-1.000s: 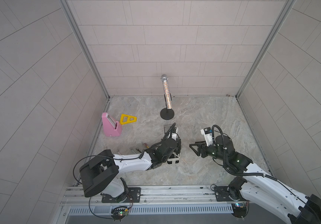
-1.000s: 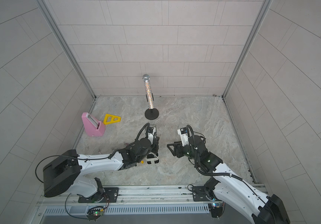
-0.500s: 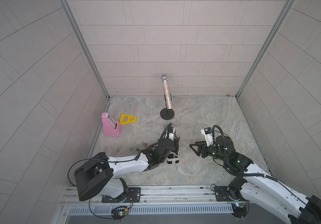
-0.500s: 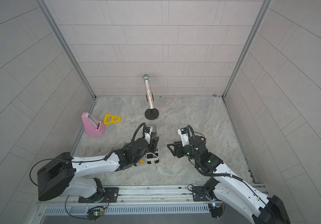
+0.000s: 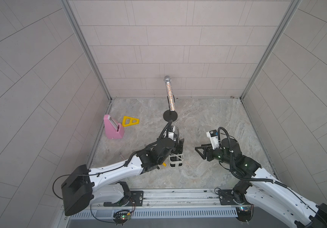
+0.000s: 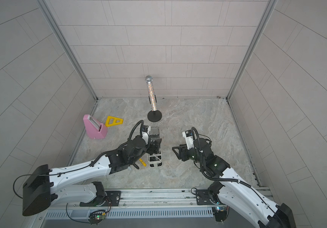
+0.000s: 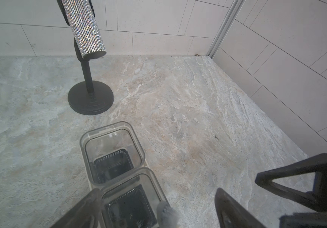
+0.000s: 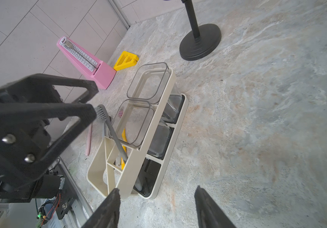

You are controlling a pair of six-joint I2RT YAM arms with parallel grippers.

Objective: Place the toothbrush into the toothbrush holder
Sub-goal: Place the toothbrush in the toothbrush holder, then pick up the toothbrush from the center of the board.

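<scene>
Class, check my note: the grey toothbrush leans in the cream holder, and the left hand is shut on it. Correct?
No: the toothbrush leans in the holder, but the left hand is wide open, as the left wrist view shows.

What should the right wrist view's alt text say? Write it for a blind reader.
A grey toothbrush leans in an end compartment of a cream-white oblong plastic holder, bristles up beside the open left hand. Beyond stand a pink wedge-shaped block, a yellow triangle and a black round stand base; the open right hand frames the foreground.
</scene>
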